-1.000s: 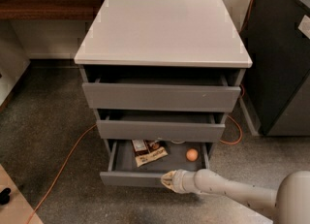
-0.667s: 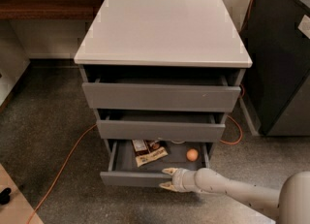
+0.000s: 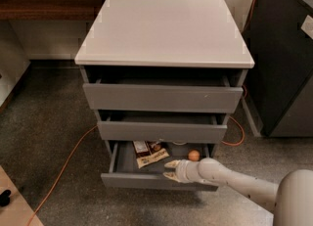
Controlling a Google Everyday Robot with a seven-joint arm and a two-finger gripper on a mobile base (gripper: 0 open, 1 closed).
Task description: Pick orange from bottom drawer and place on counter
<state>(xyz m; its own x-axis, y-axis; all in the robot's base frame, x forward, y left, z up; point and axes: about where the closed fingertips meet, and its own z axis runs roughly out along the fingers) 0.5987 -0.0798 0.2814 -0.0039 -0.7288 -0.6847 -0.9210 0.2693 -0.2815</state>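
- Over the front of the pulled-out bottom drawer (image 3: 146, 181), gripper (image 3: 171, 169) hangs with fingers spread, gripping nothing.
- orange (image 3: 194, 155) lies inside the drawer, just behind and right of the gripper, ungrasped.
- snack packet (image 3: 149, 152) lies further left.
- counter (image 3: 164, 29) is well above.

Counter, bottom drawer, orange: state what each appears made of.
Counter: pale, matte, smooth panel, likely laminate or painted board. Bottom drawer: flat dark grey front, painted metal or board, cannot tell which. Orange: smooth, evenly coloured skin; real or plastic unclear. The gripper, open, hovers at the drawer's front, left of the orange.
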